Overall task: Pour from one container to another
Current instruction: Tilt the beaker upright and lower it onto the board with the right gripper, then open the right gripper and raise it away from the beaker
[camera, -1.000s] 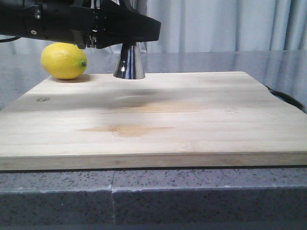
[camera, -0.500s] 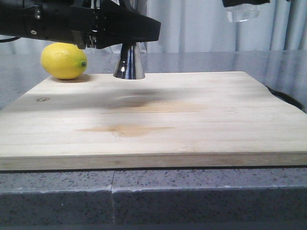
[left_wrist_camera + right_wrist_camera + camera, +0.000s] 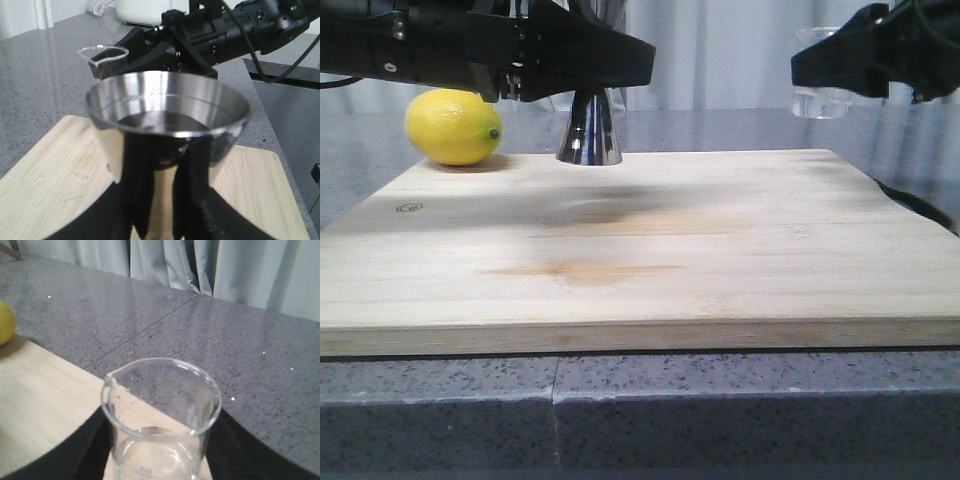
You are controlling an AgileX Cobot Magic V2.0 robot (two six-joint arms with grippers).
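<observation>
Jigger (image 3: 589,128) hangs above the board, left pincer (image 3: 160,220) pinching it steady; right pincer (image 3: 160,450) grips beaker (image 3: 161,415) upright, aloft, well apart.

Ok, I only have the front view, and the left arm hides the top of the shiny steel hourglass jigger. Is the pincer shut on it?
Observer: Yes. In the left wrist view the left pincer clamps the shiny steel hourglass jigger below its upper cup, a black finger on each side.
Operator: Which way does the glass beaker's lip point?
Observer: The right wrist view shows the small clear glass beaker upright in the right pincer, its pouring lip turned toward the yellow lemon.
Operator: Is it over the jigger?
Observer: No. In the left wrist view the beaker's rim sits beyond the jigger's rim, apart from it.
</observation>
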